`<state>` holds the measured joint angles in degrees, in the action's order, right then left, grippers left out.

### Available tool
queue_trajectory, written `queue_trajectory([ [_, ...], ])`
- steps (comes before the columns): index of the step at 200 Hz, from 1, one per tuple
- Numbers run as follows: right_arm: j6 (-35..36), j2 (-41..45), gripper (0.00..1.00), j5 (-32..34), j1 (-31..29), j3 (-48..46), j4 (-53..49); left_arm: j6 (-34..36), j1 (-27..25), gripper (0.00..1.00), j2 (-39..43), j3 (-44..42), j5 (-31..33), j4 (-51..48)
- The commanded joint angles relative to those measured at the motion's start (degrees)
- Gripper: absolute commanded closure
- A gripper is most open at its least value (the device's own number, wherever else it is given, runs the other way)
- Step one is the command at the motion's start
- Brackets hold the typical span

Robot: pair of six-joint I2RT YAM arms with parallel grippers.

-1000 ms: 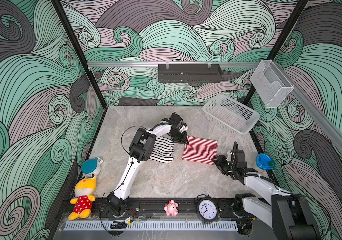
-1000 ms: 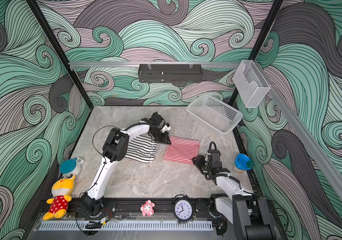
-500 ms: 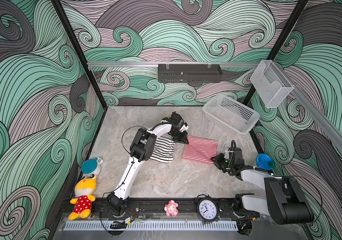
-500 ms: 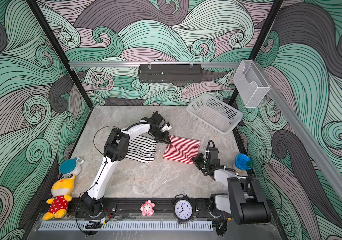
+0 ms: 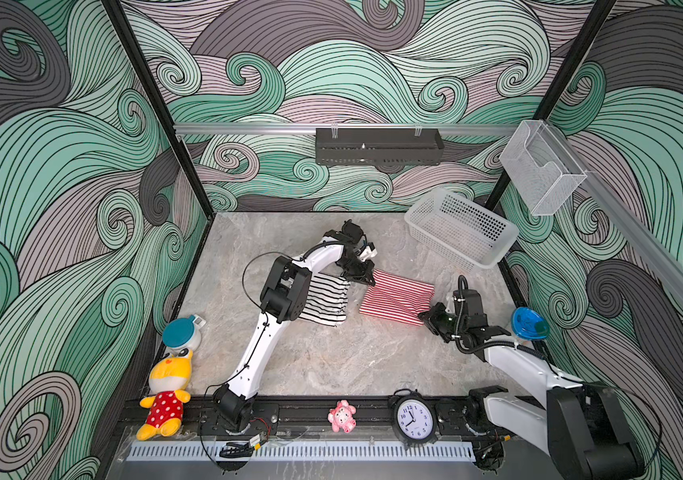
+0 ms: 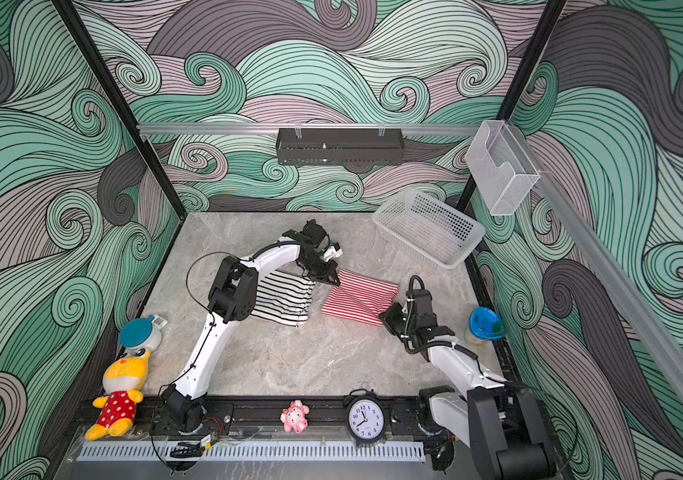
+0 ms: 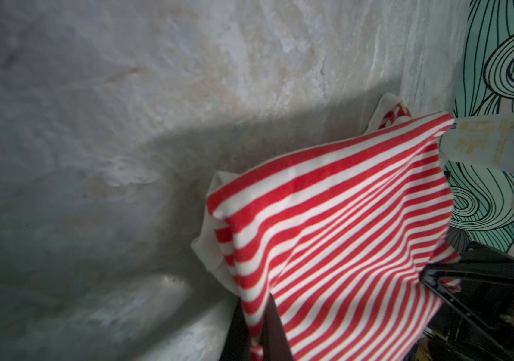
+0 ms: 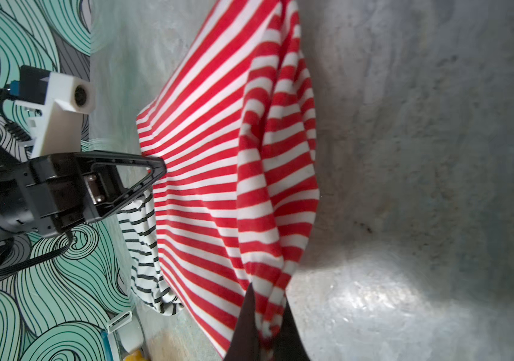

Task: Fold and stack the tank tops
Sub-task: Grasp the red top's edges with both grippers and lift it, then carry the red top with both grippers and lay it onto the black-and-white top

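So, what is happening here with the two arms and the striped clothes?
Both arms are handling the red-and-white tank top. The left claw is shut on its far corner, the right claw on its near corner. The black-and-white tank top lies beside it on the table and looks folded; they are not yet stacked.

A: Tops, colours?
B: One red/wht striped top [image 5: 398,297], one blk/wht striped top [image 5: 325,301] just beside it.
A: And desk [image 5: 331,357], walls [image 5: 61,208]?
B: Grey marble, beige veins; teal/grey swirls, blk lines.
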<state>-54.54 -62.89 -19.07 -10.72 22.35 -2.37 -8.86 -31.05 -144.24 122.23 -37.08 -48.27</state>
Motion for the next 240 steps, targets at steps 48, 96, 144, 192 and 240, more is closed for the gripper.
queue_trajectory([
  [48, -5.0, -1.7, 1.00, 3.8, -7.3, 6.9, -3.4, 5.2, 4.6, 1.00, 11.2, 0.9, 7.4, -4.1],
  [96, -5.9, -9.3, 1.00, 7.1, -15.2, 16.2, -2.5, 5.2, 11.6, 1.00, 16.8, -2.1, 5.6, -5.9],
  [144, -6.6, -24.9, 1.00, 7.4, -23.7, 28.5, 1.2, 7.7, 19.1, 1.00, 22.9, -10.2, 4.8, -5.7],
  [192, -7.9, -37.8, 1.00, 5.8, -31.3, 39.5, 3.0, 10.7, 26.9, 1.00, 27.5, -19.1, 2.6, -4.8],
  [240, -7.4, -35.5, 1.00, 9.4, -35.2, 40.4, 1.1, 14.0, 29.5, 1.00, 27.6, -23.2, 1.7, -6.1],
])
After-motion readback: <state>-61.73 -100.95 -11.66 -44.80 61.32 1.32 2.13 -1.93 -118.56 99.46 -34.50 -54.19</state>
